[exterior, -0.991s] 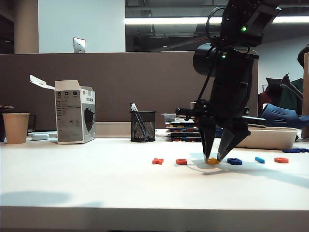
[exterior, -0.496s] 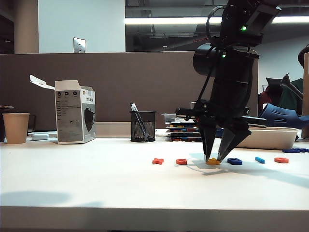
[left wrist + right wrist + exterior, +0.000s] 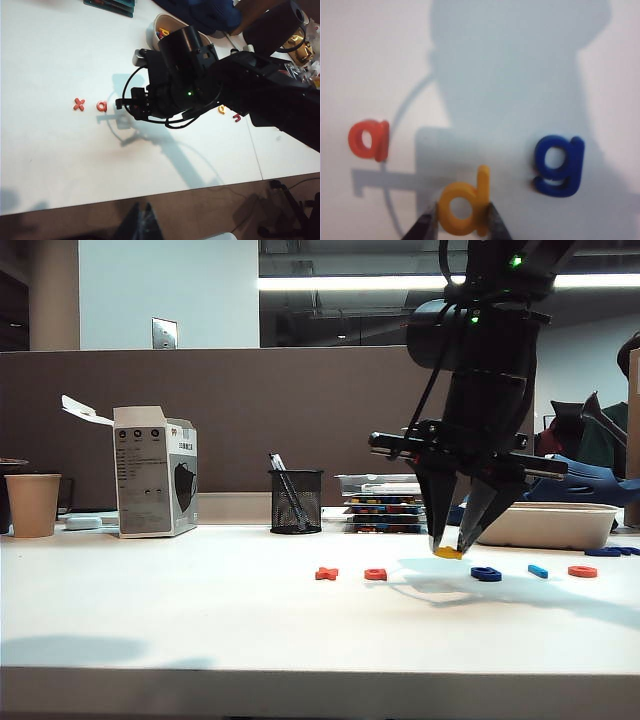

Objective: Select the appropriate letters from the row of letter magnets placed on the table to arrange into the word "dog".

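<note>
My right gripper (image 3: 449,546) hangs a little above the table (image 3: 200,620), shut on the yellow letter d (image 3: 448,553). In the right wrist view the yellow d (image 3: 465,205) is pinched between the two fingertips (image 3: 426,226). Below it lie the dark blue g (image 3: 559,164) and a red a (image 3: 369,139). On the table the row runs from a red-orange cross (image 3: 326,573) and the red a (image 3: 375,574) to the blue g (image 3: 486,574), a light blue bar (image 3: 538,571) and a red ring (image 3: 582,571). My left gripper (image 3: 145,225) is shut and empty, beyond the table's front edge.
A white carton (image 3: 155,472), a paper cup (image 3: 32,504) and a mesh pen holder (image 3: 296,500) stand along the back. A pale tray (image 3: 550,524) and a stack of flat boxes (image 3: 380,510) sit behind the row. The right arm (image 3: 200,85) covers the row's middle in the left wrist view.
My right gripper has risen off the table with the yellow d in it and drifted slightly right. The other letters and the left arm have not moved.
</note>
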You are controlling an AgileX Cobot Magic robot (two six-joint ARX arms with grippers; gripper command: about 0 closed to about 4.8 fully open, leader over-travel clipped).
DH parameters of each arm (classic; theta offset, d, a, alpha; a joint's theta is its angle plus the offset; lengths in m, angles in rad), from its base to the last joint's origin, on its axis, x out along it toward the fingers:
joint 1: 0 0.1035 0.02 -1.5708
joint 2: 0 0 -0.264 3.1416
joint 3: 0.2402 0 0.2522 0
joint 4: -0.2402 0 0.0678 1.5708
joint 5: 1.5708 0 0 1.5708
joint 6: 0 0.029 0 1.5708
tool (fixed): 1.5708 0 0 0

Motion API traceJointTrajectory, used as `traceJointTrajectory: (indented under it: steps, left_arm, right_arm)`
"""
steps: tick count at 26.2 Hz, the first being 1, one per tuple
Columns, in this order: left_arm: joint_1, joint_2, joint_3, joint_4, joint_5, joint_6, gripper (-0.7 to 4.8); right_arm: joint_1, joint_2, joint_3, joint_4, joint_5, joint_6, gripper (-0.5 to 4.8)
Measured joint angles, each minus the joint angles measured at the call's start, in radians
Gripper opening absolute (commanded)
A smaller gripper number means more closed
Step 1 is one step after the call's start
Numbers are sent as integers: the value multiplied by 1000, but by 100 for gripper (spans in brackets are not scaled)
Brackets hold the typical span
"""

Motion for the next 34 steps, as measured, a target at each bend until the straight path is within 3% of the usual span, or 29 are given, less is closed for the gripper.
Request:
traceJointTrajectory:
  steps: [5,13,24,34]
  left_arm:
    - [0,0,0,0,0,0,-5]
    - [0,0,0,0,0,0,-5]
    - [0,0,0,0,0,0,-5]
    - [0,0,0,0,0,0,-5]
  right_arm:
    - [52,0,0,-67,-14,36,112]
    - [155,0,0,-46,-16,146,112]
    - [254,8,-5,-2,-14,164,112]
    - [265,68,-5,59,-13,166,112]
